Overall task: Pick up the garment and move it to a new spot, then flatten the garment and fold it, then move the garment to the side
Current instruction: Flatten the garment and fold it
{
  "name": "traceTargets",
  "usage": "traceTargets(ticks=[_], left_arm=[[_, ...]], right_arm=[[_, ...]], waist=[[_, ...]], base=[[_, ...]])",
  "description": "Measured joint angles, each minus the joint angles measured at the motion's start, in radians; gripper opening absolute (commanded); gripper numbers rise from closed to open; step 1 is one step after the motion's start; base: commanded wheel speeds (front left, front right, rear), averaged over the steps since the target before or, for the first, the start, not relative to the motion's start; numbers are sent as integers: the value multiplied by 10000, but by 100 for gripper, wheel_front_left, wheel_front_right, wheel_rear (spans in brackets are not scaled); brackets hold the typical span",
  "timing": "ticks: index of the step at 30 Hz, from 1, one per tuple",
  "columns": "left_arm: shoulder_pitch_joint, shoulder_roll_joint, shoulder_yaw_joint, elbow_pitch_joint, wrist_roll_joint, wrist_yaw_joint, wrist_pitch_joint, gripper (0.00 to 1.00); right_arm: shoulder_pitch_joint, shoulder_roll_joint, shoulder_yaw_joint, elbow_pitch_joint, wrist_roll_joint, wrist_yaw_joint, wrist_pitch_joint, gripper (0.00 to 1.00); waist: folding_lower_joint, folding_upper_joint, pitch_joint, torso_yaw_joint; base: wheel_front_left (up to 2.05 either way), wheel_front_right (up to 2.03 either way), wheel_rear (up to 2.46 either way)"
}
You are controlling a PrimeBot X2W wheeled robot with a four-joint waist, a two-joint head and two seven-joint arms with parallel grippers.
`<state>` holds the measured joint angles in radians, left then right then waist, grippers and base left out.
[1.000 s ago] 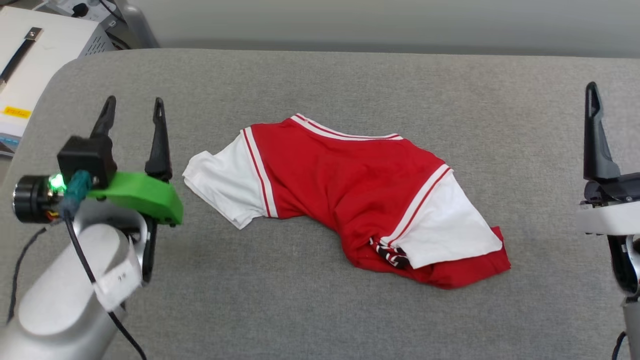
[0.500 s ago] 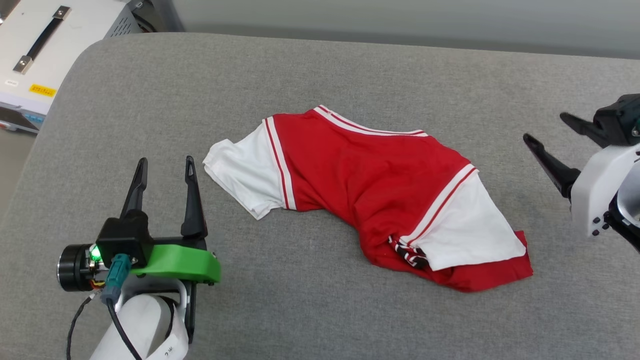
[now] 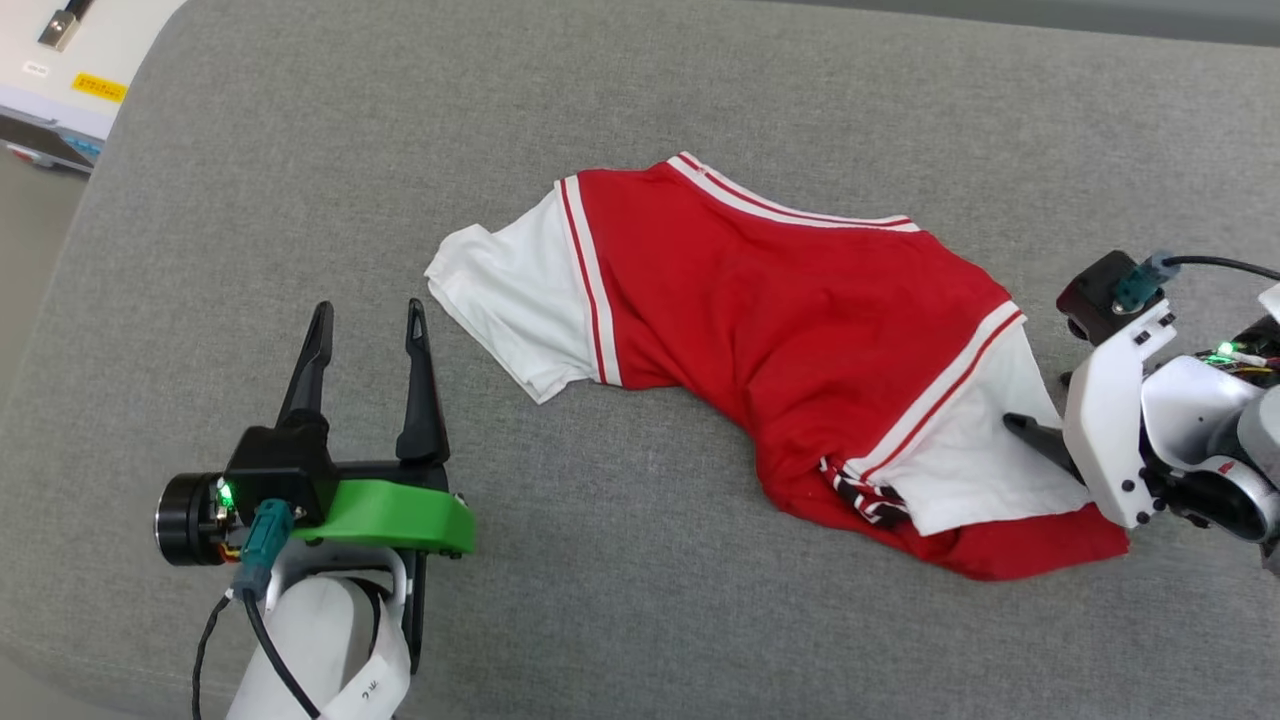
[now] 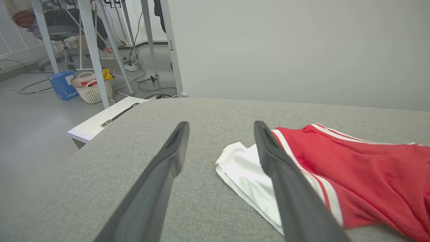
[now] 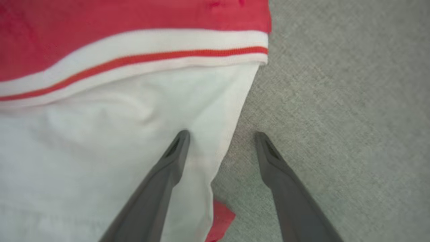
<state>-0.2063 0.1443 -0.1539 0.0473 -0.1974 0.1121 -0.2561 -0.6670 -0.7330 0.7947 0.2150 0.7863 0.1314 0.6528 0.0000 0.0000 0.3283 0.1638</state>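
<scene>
The garment [image 3: 780,330] lies crumpled on the grey padded surface [image 3: 300,150]: red body, white sleeves, striped trim, a bit of black print at its lower fold. My left gripper [image 3: 367,310] is open, to the left of the left white sleeve [image 3: 510,300] and clear of it; in the left wrist view the left gripper [image 4: 220,123] points past that sleeve [image 4: 242,168]. My right gripper [image 3: 1035,400] tilts down at the right sleeve [image 3: 970,450]. In the right wrist view the right gripper [image 5: 221,134] is open astride the sleeve's edge [image 5: 134,134], one finger over white cloth, the other over grey surface.
A white equipment box [image 3: 60,60] stands beyond the surface's far left corner, also seen as the box [image 4: 100,121] in the left wrist view. On the floor there are table legs, a basket [image 4: 92,89] and a blue box [image 4: 62,85]. Bare grey surface surrounds the garment.
The head camera has tipped down, shifting the whole picture. My right gripper has swung from upright at the right edge down onto the right sleeve. The left gripper drew back nearer me.
</scene>
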Motion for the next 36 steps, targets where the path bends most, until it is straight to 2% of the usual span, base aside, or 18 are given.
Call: traceTargets(ticks=[7,8,9,17,23,27,33,36], left_arm=[[-14,-462,387,192,458,-466,0,100],[-13,-502,468,232,495,-497,0,100],[-11,-522,537,257,522,-535,0,100],[40,-654,915,397,853,-815,0,100],[289,-761,1030,410,1012,-932,0,100],[430,-782,1068,424,1035,-1039,0,100],[533,-821,1080,431,1106,-1095,0,100],[557,-848,1068,433,1108,-1139,0,100]], right_arm=[[-545,50,947,1022,284,8,-301,100],[-552,52,1026,1066,307,8,-522,31],[-555,50,1080,1101,328,8,-736,0],[-493,88,1212,1208,746,2,-2838,0],[91,-468,464,558,974,2,-3866,0],[712,-802,-447,-2,988,2,-4240,0],[1957,-1427,-2295,-788,1034,2,-4161,0],[2796,-1902,-3988,-1310,788,0,-3507,0]], waist=[[-1,0,299,186],[0,0,287,183],[-1,0,272,170],[0,0,-214,-165],[0,0,-627,-545],[0,0,-826,-796],[0,0,-950,-1066],[0,0,-838,-1142]], base=[[0,0,0],[0,0,0],[0,0,0],[0,0,0],[0,0,0],[0,0,0],[0,0,0],[0,0,0]])
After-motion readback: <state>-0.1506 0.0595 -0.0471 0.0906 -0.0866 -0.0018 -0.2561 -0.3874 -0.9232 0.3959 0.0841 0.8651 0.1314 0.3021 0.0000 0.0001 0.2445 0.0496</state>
